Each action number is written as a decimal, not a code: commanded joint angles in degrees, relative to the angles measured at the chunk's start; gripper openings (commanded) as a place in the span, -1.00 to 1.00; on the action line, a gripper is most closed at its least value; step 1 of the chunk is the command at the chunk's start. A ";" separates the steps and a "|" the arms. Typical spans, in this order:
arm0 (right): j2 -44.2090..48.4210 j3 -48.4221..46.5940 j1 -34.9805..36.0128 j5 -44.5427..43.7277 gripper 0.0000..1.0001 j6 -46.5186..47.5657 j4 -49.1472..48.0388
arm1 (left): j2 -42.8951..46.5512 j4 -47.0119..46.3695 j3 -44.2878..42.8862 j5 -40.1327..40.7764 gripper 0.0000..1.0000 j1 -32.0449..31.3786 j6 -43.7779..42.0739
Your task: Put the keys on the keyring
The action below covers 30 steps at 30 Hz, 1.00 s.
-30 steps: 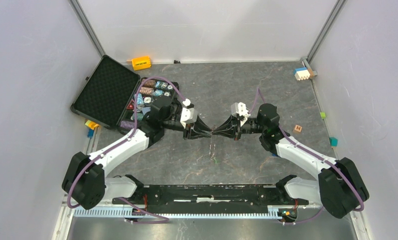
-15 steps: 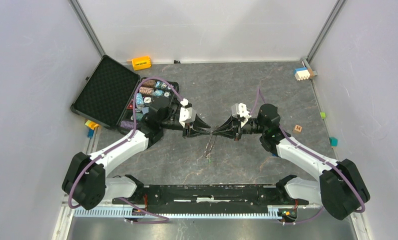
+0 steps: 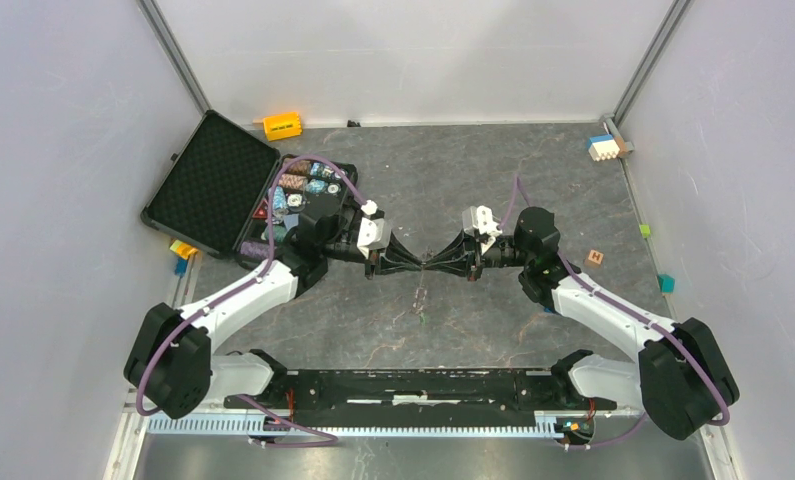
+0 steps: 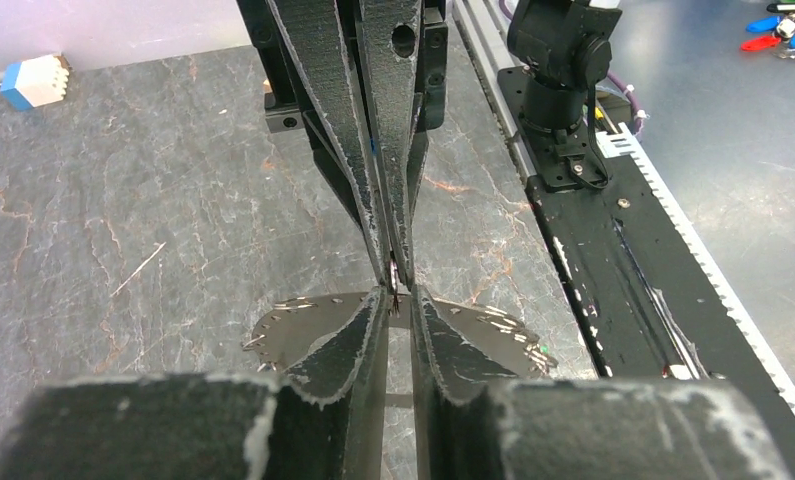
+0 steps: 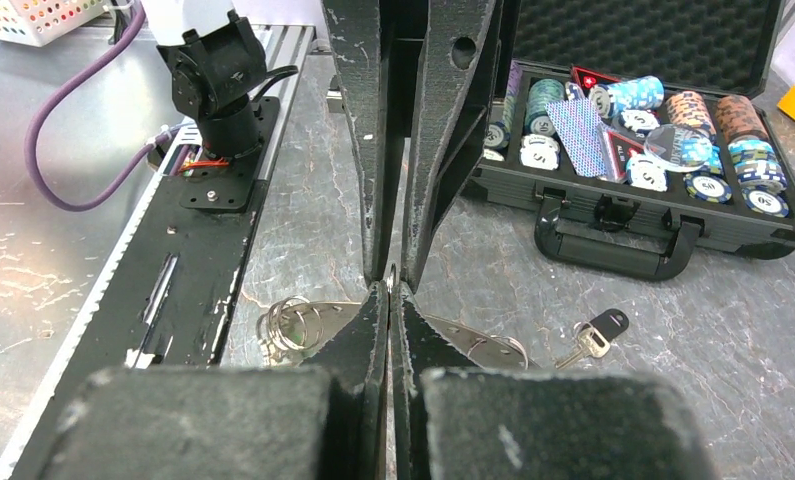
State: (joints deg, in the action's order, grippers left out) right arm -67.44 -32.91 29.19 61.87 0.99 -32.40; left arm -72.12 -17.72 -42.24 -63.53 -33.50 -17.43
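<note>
Keyring (image 4: 493, 338) under meeting tips, left pincer (image 4: 398, 295) narrowly parted, right pincer (image 5: 389, 290) closed tight.

My left hand (image 4: 397, 297) meets the right hand (image 4: 391, 262) tip to tip above the flat grey toothed metal ring (image 4: 483, 336).

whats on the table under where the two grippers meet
The flat toothed keyring hangs from the gripper tips, small wire rings at one end, a black-headed key beside it. Its middle is hidden behind the right gripper.
</note>
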 commanded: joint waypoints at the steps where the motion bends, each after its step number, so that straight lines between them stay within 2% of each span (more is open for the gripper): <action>1: 0.20 -2.56 0.12 -0.46 -1.00 0.68 -2.49 | -0.80 -1.93 -0.25 -1.80 -0.63 -0.60 2.16; 3: 0.29 -2.43 0.16 -0.59 -1.00 0.89 -2.49 | -0.91 -1.92 -0.36 -1.72 -0.70 -0.82 2.36; 6: 0.52 -1.92 0.15 -0.86 -1.00 1.31 -2.34 | -1.24 -2.02 -0.63 -1.02 -0.95 -0.87 2.99; 11: 1.33 -1.89 0.10 -2.70 -0.95 7.60 4.15 | 0.28 -1.83 -0.30 1.01 -0.96 -0.91 3.19; 17: 2.05 -3.38 0.30 -5.99 -0.69 16.32 13.47 | 1.79 8.39 -2.78 2.78 -0.95 -0.87 -3.97; 30: 1.21 -5.65 2.47 -5.98 -0.45 19.69 19.13 | 1.06 19.75 -6.17 10.58 -0.96 -3.37 -13.34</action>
State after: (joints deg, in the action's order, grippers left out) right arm -66.52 -35.18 30.83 56.42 18.02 -15.07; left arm -72.34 -1.80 -45.08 -55.75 -35.55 -25.15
